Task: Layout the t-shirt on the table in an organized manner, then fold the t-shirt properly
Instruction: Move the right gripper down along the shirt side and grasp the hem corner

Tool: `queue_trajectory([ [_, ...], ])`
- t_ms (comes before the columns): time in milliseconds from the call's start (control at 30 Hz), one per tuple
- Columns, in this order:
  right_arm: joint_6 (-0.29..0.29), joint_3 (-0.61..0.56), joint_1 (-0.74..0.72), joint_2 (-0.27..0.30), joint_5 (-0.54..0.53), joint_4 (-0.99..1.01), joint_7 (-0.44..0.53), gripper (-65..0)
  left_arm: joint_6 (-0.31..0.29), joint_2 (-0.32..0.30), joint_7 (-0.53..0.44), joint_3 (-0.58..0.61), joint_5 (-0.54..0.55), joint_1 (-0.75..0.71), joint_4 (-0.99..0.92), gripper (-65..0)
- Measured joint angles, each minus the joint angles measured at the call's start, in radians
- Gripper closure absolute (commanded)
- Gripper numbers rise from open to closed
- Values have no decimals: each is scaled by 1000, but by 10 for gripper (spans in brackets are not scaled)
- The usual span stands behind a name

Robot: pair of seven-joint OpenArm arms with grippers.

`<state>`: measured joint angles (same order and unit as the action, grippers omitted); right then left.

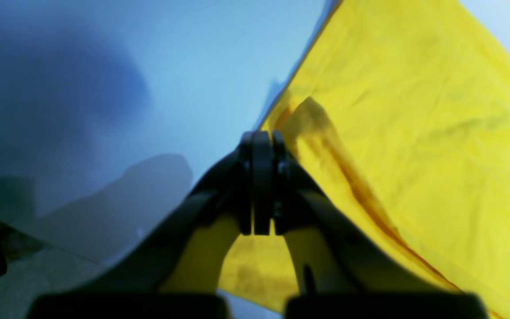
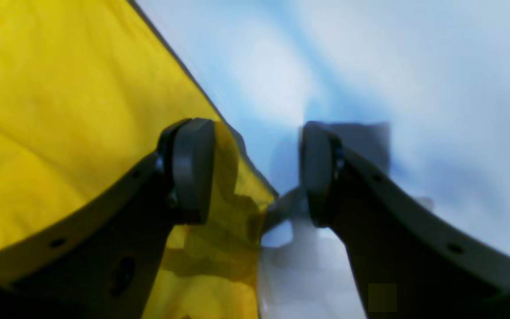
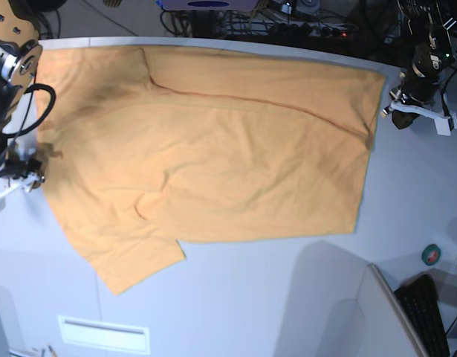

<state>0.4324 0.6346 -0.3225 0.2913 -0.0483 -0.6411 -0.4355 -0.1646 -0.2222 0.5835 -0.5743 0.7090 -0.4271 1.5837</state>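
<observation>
Nearby, a keyboard [image 3: 427, 316] occupies the worktop [image 3: 273, 297] corner. Left gripper [image 1: 261, 133] jaws clench the t-shirt [image 3: 206, 156] edge; right gripper [image 2: 255, 173] jaws straddle its hem, released.

Matt, lightly creased cloth t-shirt [image 3: 213, 149] on smooth, faintly glossy table [image 3: 287, 297]

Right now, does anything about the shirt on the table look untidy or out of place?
Yes. The orange-yellow cotton t-shirt is not flat on the white-grey table: its far part is folded over along a slanted crease, and the near sleeve sticks out at an angle. No damage is visible.
</observation>
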Motion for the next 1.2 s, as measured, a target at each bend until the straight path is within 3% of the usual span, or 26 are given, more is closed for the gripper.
queue_trajectory([
  [133, -2, 0, 5, 3, -22, 29, 33, -275, 0, 2, 0, 0, 0, 0, 0, 0],
  [200, -2, 3, 5, 5, -21, 29, 33, -189, 0, 2, 0, 0, 0, 0, 0, 0],
  [267, -2, 7, 10, 3, -21, 25, 27, -15, 0, 3, 0, 0, 0, 0, 0, 0],
  [300, -1, 7, 15, 0, -22, 14, 20, 0, 0, 3, 0, 0, 0, 0, 0, 0],
  [500, 2, 6, 80, -68, -7, -187, -6, 0, 0, 3, 0, 3, 0, 0, 0, 0],
  [833, 2, 1, 261, -203, -13, -740, -294, 0, 0, 4, 1, 4, 0, 0, 0, 0],
  [1000, 2, 0, 371, -285, -2, -918, -420, 0, 0, 3, 0, 6, 0, 0, 0, 0],
  [1200, 5, 0, 438, -346, -11, -1020, -488, 0, 0, 3, 0, 6, 0, 0, 0, 0],
])
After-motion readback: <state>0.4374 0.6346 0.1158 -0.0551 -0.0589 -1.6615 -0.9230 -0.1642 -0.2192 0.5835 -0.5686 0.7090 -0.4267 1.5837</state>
